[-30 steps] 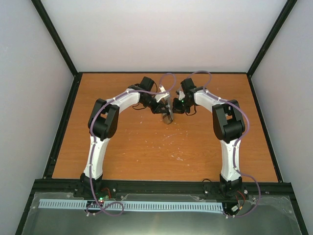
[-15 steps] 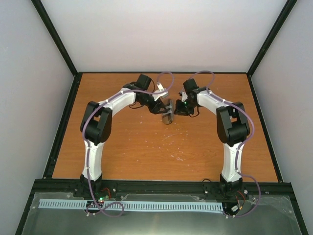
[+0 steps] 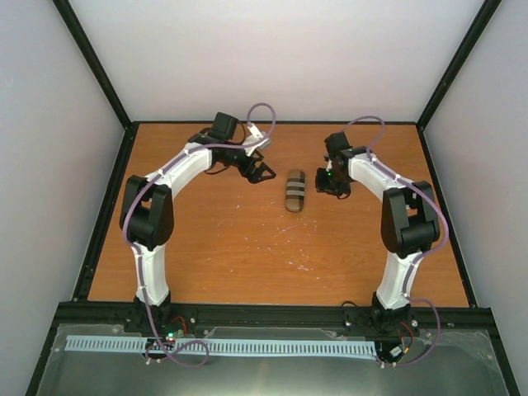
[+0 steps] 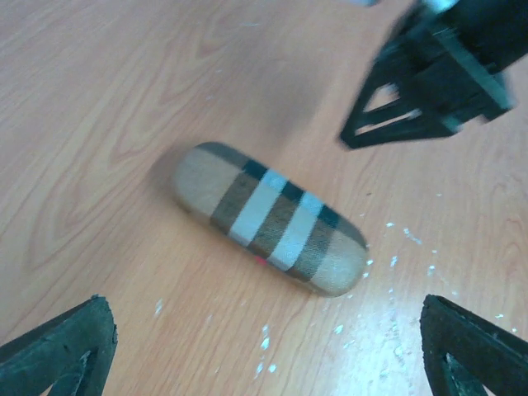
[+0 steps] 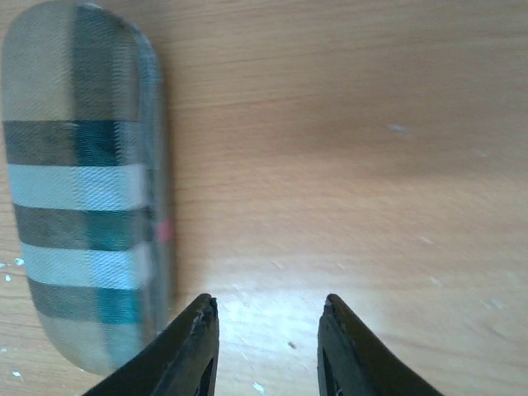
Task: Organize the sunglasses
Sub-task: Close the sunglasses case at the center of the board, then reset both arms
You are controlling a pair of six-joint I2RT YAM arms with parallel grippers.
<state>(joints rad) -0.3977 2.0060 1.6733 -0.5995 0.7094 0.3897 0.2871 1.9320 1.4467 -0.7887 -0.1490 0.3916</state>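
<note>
A shut tan case (image 3: 295, 190) with dark and pale stripes lies flat on the wooden table (image 3: 247, 247), between my two arms. The sunglasses are hidden; only a small red speck (image 4: 261, 261) shows at the case's seam. My left gripper (image 3: 260, 171) hovers to the case's left, open wide, with the case (image 4: 268, 219) ahead of its spread fingertips (image 4: 66, 346). To the right of the case (image 5: 82, 190), my right gripper (image 5: 268, 318) stands partly open over bare wood, holding nothing. It also shows in the left wrist view as the right gripper (image 4: 429, 74), beyond the case.
White specks (image 3: 299, 264) are scattered on the wood in front of the case. A black frame (image 3: 107, 198) edges the table, with white walls on three sides.
Both grippers have opened, let go of the case and drawn apart, the left one back and left, the right one to the right. The case now lies flat alone.
</note>
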